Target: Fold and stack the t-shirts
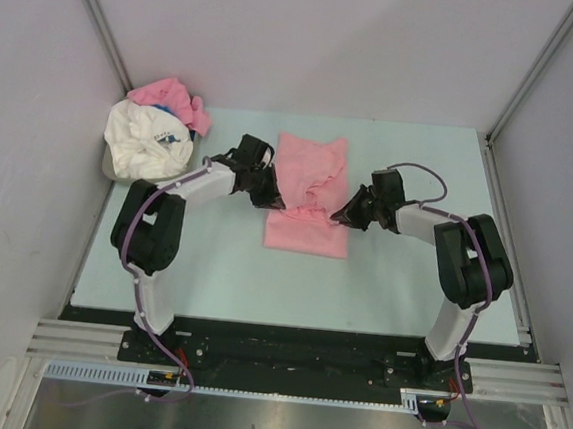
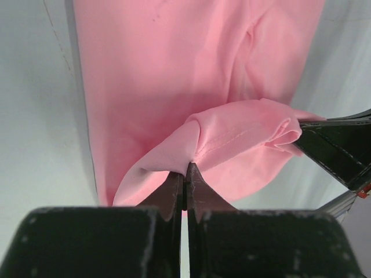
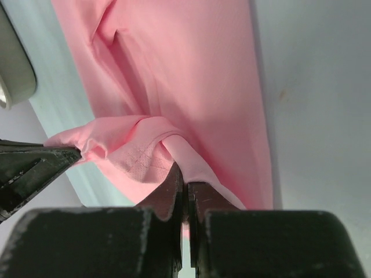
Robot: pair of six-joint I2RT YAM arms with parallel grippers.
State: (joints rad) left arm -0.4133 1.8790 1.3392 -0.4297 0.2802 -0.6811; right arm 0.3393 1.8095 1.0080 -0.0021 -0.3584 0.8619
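A light-pink t-shirt [image 1: 310, 171] lies lengthwise on the middle of the table, folded into a long strip. My left gripper [image 1: 274, 201] is shut on its left edge and my right gripper [image 1: 341, 217] is shut on its right edge. Both hold the near part lifted and bunched over the cloth below. The left wrist view shows the pinched fold of the shirt [image 2: 232, 139] at my left gripper [image 2: 186, 168]. The right wrist view shows the shirt [image 3: 191, 87] pinched by my right gripper [image 3: 184, 179]. A white t-shirt with a blue print [image 1: 150, 142] and another pink t-shirt [image 1: 171, 96] lie crumpled at the far left.
A pale bin [image 1: 108, 164] at the table's far left corner holds the crumpled shirts. Grey walls stand close on the left, back and right. The table's near edge runs along a black rail [image 1: 295, 351] by the arm bases.
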